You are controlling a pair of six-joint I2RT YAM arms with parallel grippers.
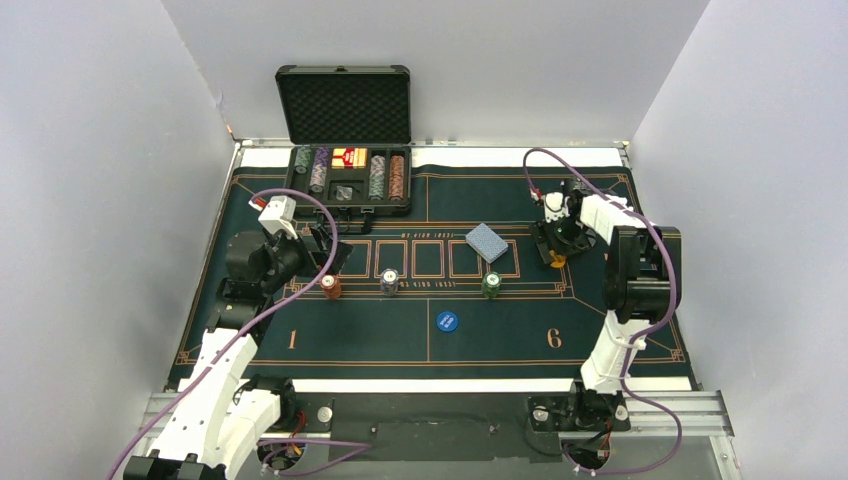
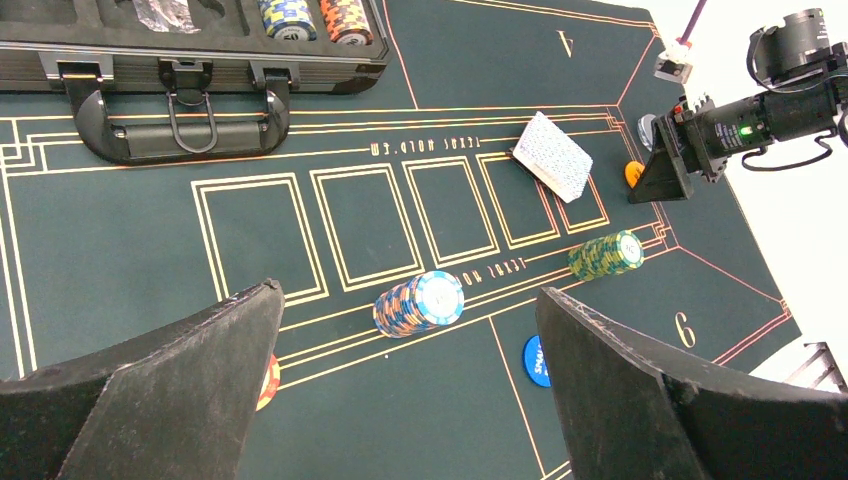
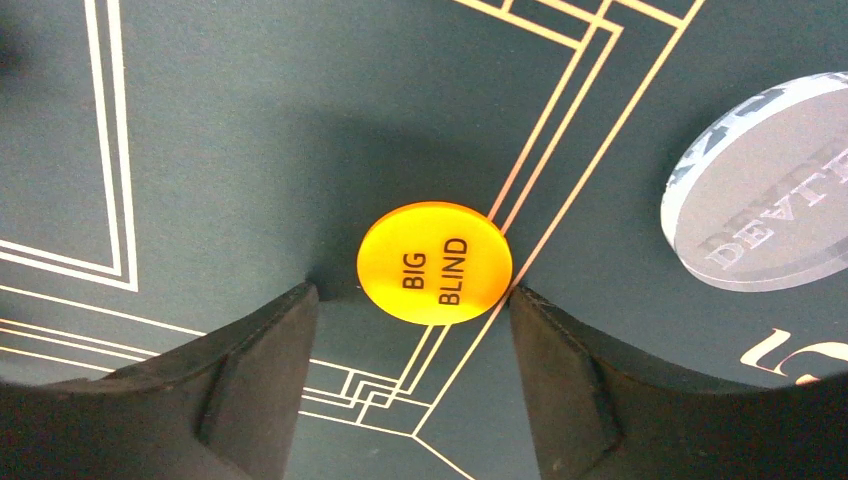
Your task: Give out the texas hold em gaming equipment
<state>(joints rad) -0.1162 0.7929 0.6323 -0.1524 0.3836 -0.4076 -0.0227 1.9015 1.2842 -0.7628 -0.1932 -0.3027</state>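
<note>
Black fingers of the right pincer (image 3: 410, 298) fill the near edge of the wrist view, spread apart and set low either side of the orange disc (image 3: 434, 262) marked BIG BLIND. The disc lies flat on the green mat (image 1: 500, 340) at the far right of the bench, and nothing is gripped. A clear disc (image 3: 765, 190) sits just beside it, further right.

My guess is that the blind buttons are being dealt with now. I cannot say whether the orange one is about to be picked up or is being left there. Either way the next move wants care. A pickup means fingertips right down on the felt to pinch a thin edge, and a retreat means going straight up without nudging it.

The left pincer (image 2: 408, 290) hangs wide open and empty over the mat, near the red-brown stack (image 1: 331, 287). The grey-white stack (image 1: 389, 282) and green stack (image 1: 491, 285) stand in a row to its right. The blue disc (image 1: 447, 321) lies nearer, and the cards (image 1: 488, 243) lie further off.

The case (image 1: 345, 105) stands open at the far left (lid upright). It holds rows of chips (image 1: 376, 177) and the red card boxes (image 1: 350, 157).
</note>
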